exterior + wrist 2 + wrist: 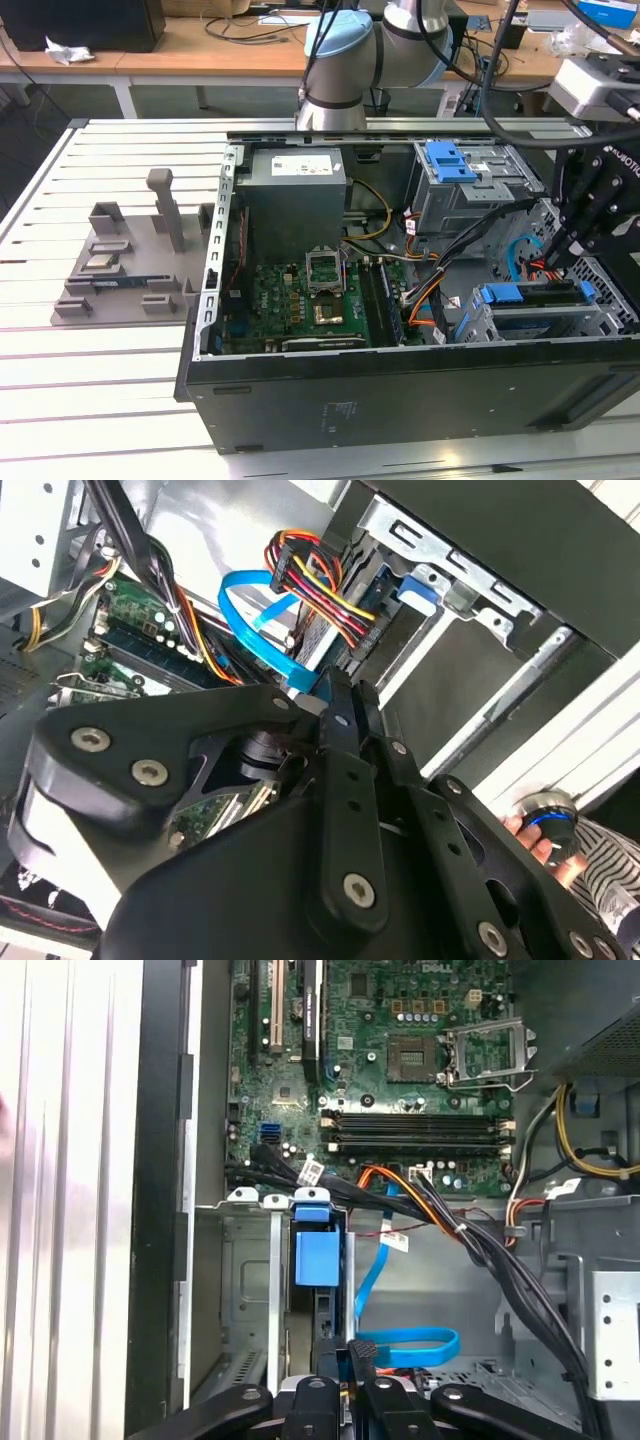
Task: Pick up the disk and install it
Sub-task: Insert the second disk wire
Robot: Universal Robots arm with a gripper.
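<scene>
Apparently your claw [556,262] sat at the disk [535,296] in its bay; its state I couldn't tell. Rigid, fairly heavy, shock-sensitive: grip the blue carrier.

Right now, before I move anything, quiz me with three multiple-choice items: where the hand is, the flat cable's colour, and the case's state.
1. The hand is: A over the table fixture; B at the drive cage, exterior view's right; C above the power supply.
2. The flat cable is: A red; B blue; C white.
3. The case is: A closed; B open-sided; C upside down.
Answers: B, it hangs just above that cage; B, it loops bright blue in both wrist views; B, the motherboard lies exposed.
</scene>
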